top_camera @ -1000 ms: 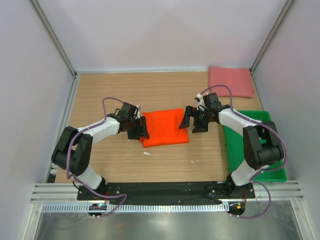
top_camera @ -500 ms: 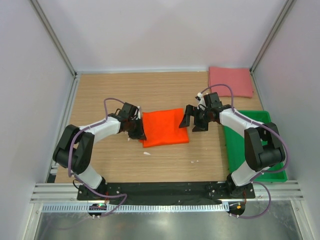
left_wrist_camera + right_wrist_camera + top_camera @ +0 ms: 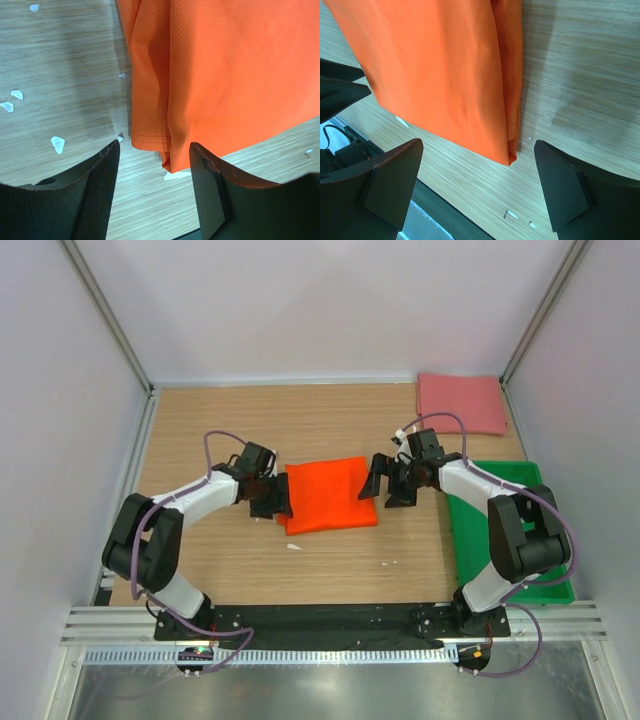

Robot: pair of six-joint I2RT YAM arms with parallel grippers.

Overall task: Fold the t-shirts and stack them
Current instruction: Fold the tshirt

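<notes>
While both pincers sit at the 2 short sides of the folded orange t-shirt, neither is clamped on it. The left gripper has its jaws partly apart. In its wrist view the shirt's hemmed corner lies flat on the table in the gap between the 2 dark fingers, and I cannot tell whether either one touches the cloth. The right gripper stands with its jaws spread wide. Its wedge-shaped fingers are well to either side of the shirt's other folded corner and hold nothing.

The orange shirt lies near the middle of the table as a slightly skewed rectangle. Its cloth is a fine, pin-holed sports knit. A stitched hem runs along the left edge, and several layers are doubled over at the right edge. Soft creases run lengthwise near both edges.

The pink-red t-shirt lies folded into a flat rectangle at the far right corner, well apart from both pincers. Just on its near side sits the green plastic tray, smooth-walled and rectangular, with the right arm reaching over it.

The tabletop is pale wood-grain laminate, and small white scraps are scattered on it beside the left pincer. The fingers are matte black with worn, brownish rims.
</notes>
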